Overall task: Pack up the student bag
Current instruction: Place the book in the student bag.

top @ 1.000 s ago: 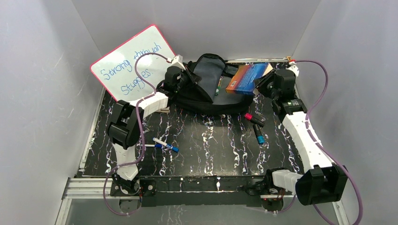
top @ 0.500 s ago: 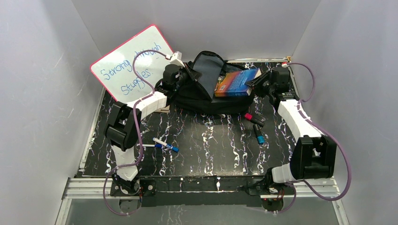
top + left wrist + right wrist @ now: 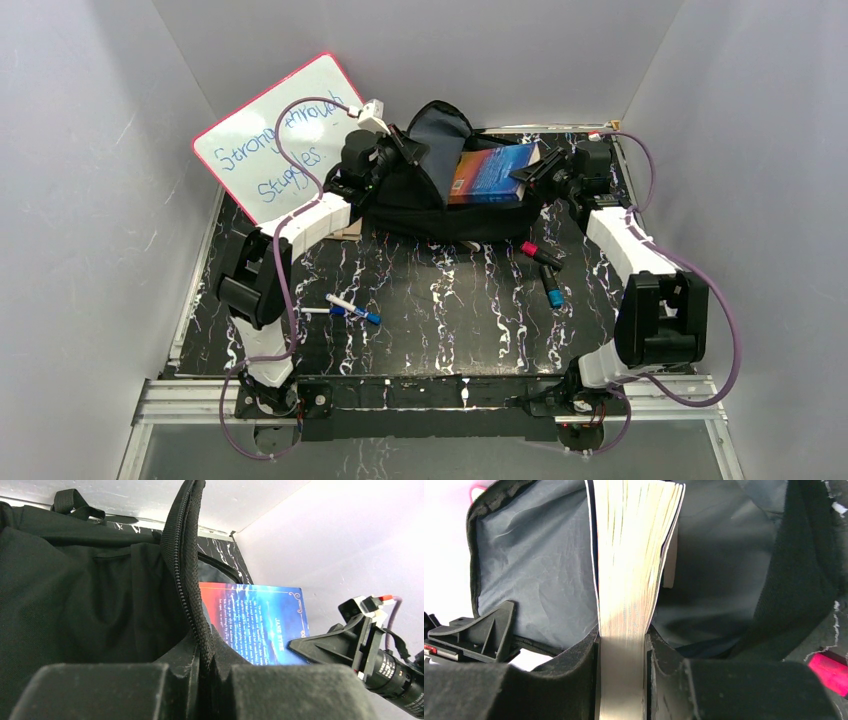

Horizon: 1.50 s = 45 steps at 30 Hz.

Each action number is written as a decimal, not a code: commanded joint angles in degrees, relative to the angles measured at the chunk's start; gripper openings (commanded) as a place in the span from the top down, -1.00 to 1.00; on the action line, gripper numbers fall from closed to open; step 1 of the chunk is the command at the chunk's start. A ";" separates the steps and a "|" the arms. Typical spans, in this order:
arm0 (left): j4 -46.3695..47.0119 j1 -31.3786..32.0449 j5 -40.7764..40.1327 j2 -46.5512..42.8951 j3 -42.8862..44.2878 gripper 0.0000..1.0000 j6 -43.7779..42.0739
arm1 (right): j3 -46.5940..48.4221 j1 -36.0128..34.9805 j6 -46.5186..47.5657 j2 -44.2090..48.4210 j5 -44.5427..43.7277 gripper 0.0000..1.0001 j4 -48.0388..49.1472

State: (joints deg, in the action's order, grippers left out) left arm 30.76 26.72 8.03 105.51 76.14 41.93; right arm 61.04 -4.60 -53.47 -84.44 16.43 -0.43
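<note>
Backpack (image 3: 420, 205) lies open at twelve o'clock on the counter (image 3: 440, 320). Your left pincer (image 3: 200, 672) clamps its zipper rim (image 3: 187, 580); your right pincer (image 3: 621, 650) grips a paperback (image 3: 490, 172) half inside. Next, push deeper, then release.

Student bag (image 3: 450, 220): black soft fabric backpack with grey lining, lies slumped just right of the whiteboard (image 3: 240, 150), main compartment unzipped and gaping upward.

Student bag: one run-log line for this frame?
phase: book insertion | left gripper: shut on student bag, mouth held open | right gripper: shut on book, partly inside | markers, pen: on table
</note>
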 commanded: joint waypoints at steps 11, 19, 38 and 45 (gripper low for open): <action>3.25 -0.79 -1.09 -5.76 4.13 1.00 -1.07 | 3.31 0.02 -8.91 -4.56 12.18 1.00 26.39; 2.68 -0.79 -1.00 -6.15 4.02 1.00 -1.18 | 4.60 -2.31 -10.33 -11.86 14.24 1.00 37.21; 2.28 -0.79 -1.42 -7.12 2.99 1.00 -1.70 | 16.80 -10.81 -12.26 -34.96 9.66 1.00 47.79; 2.28 -0.79 -1.61 -7.16 1.74 1.00 -1.76 | 22.19 -12.32 -6.35 -39.29 8.52 0.96 38.20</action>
State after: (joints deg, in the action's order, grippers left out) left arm 29.82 26.70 7.81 104.03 76.95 40.91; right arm 77.36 -15.51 -65.21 -123.96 25.23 36.49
